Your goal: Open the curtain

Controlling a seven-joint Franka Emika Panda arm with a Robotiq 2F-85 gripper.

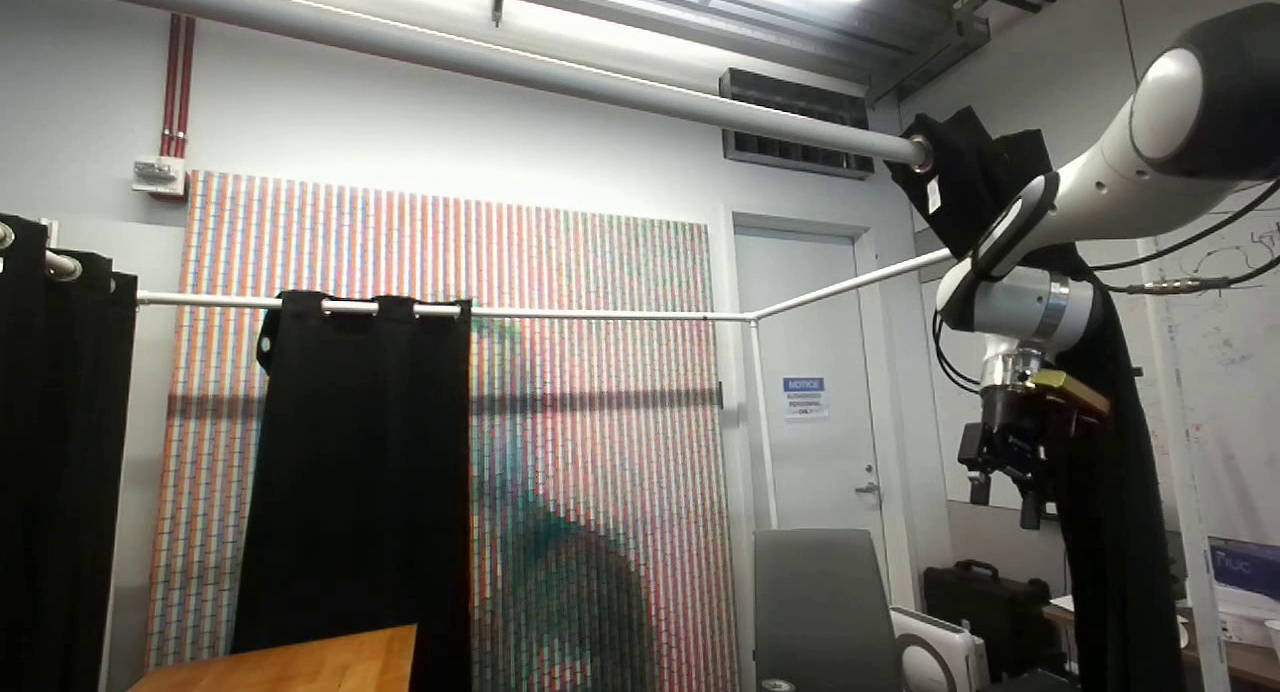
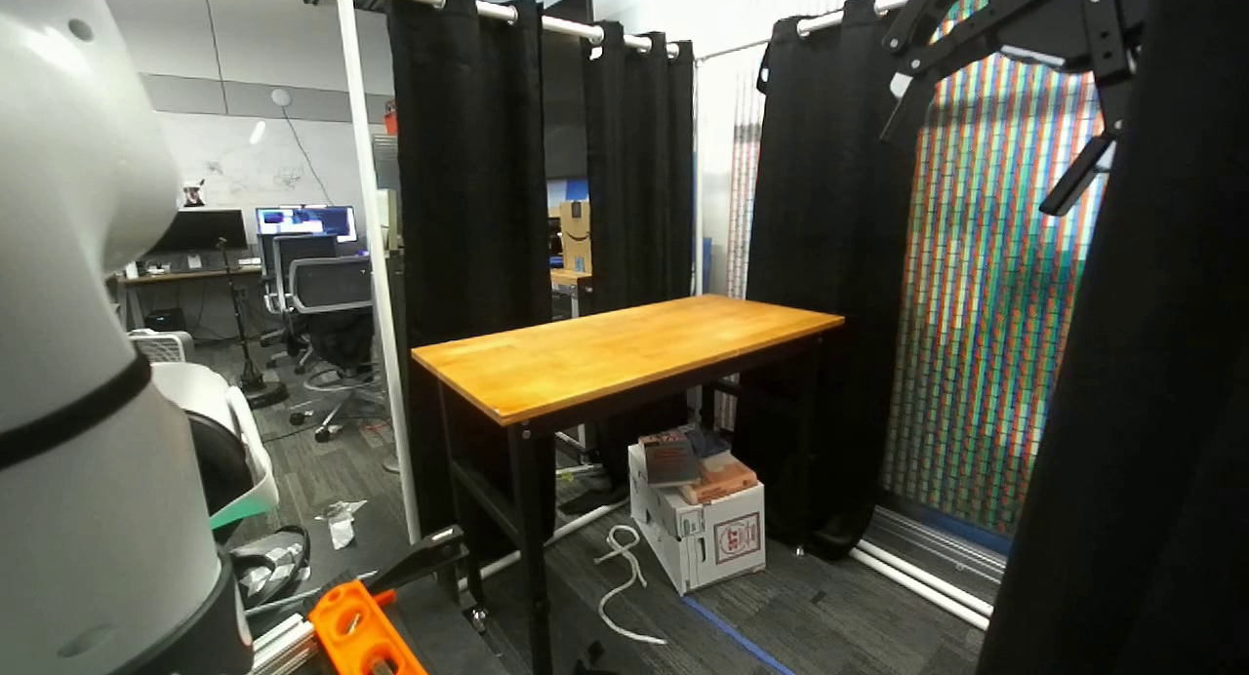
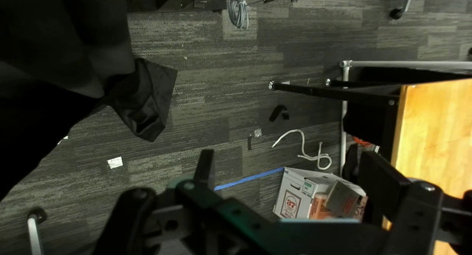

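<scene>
If you close now, you will probably catch only air: the fingers (image 3: 205,168) of your gripper (image 1: 1005,500) stand wide apart with nothing between them. Sweep sideways at the near black curtain (image 3: 62,45) and you may just push it, because it hangs loose and would swing away. Even with a good pinch, tugging down rather than along could jam a ring (image 1: 922,154) on the pole (image 1: 600,90). Swing too far toward the table (image 2: 624,353) while low and you might hit it. More black curtains (image 2: 829,168) hang just past the table, so mind you pick the right one.

I judge the near black curtain to be yours. In the wrist view it lies outside the gap, on the side of the fingers away from the table. Whether any of it touches the gripper, I cannot tell.
</scene>
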